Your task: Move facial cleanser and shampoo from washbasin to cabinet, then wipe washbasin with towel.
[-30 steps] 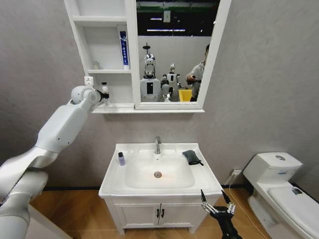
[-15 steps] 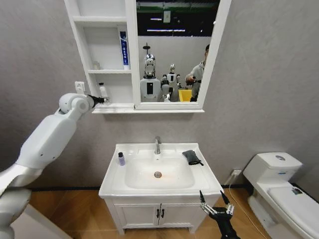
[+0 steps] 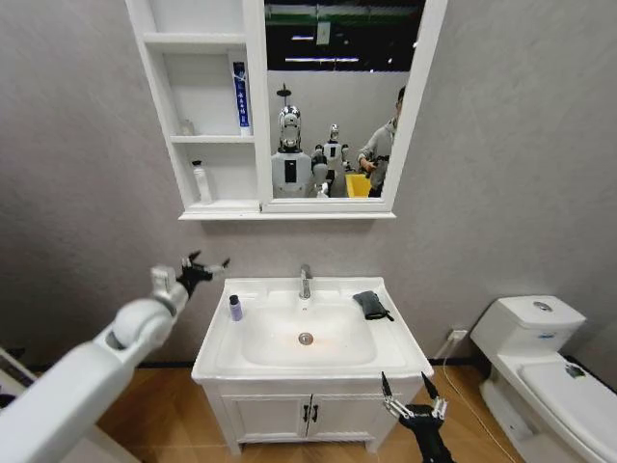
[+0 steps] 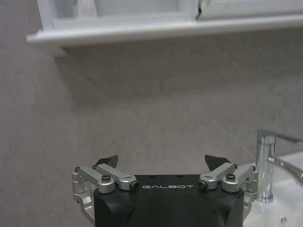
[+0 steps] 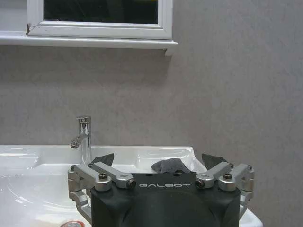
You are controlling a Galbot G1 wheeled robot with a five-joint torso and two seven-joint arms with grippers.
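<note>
One bottle (image 3: 234,308) nr left gripper (image 3: 204,267).

My dark grey towel (image 3: 371,304) lies crumpled on the washbasin (image 3: 217,359) rim beside the tap (image 3: 305,281).

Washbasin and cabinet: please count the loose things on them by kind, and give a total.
Bottles: 2, a white bottle in the cabinet, a purple bottle on the washbasin
Blue and white tube: 1, in the cabinet
Small item too small to name: 1, in the cabinet
Dark towel: 1, on the washbasin
Total: 5
</note>
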